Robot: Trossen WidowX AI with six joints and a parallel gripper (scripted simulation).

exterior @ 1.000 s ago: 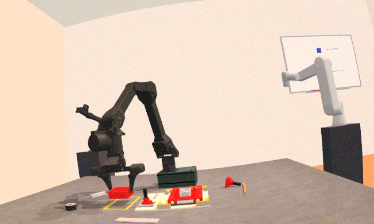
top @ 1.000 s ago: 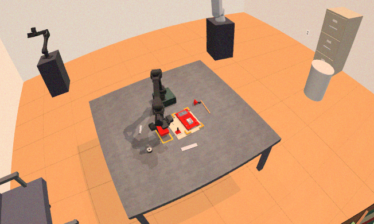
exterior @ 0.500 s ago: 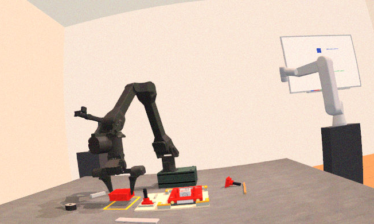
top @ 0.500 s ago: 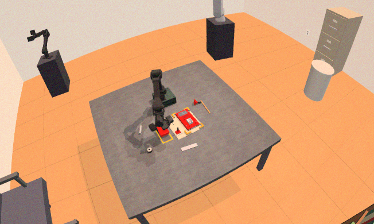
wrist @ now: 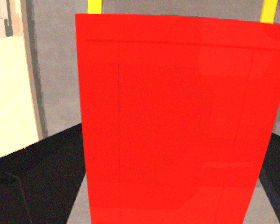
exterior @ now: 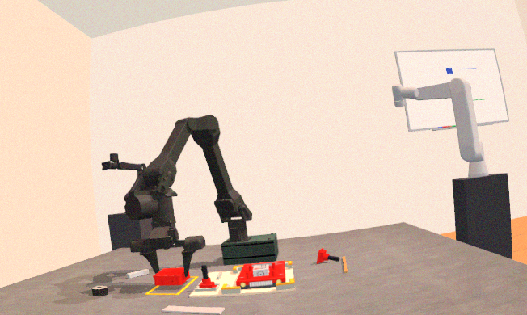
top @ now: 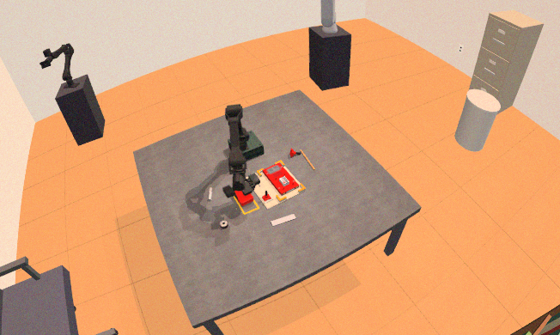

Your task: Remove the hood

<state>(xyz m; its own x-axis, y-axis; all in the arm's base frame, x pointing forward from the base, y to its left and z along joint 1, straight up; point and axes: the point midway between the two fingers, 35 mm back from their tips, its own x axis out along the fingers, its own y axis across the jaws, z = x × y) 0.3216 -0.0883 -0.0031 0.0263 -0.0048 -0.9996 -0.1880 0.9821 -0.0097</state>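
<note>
The red hood point(top: 245, 198) point(exterior: 171, 277) point(wrist: 176, 100) is held level, low over the table. My gripper point(top: 241, 191) point(exterior: 172, 272) point(wrist: 172, 135) is shut on it, one finger at each side. The marked area is a yellow outline point(top: 252, 210) point(exterior: 162, 294) point(wrist: 94, 6); the hood overlaps its rear part in the top and exterior views, and its front part shows beyond the hood. Whether the hood's underside touches the table is hard to tell. The red toy car point(top: 276, 176) point(exterior: 281, 275) stands without its hood on a cream board point(top: 270, 204) point(exterior: 196, 293), with a pale block exposed on top.
A red piece with a black handle point(top: 266, 197) point(exterior: 207, 283) stands on the board near the outline. A similar piece point(top: 293, 153) point(exterior: 322, 256) lies by an orange stick point(top: 307, 160) point(exterior: 344, 264). White bars point(top: 210, 193) point(top: 283, 220) and a small round thing point(top: 223, 224) point(exterior: 99, 291) lie around.
</note>
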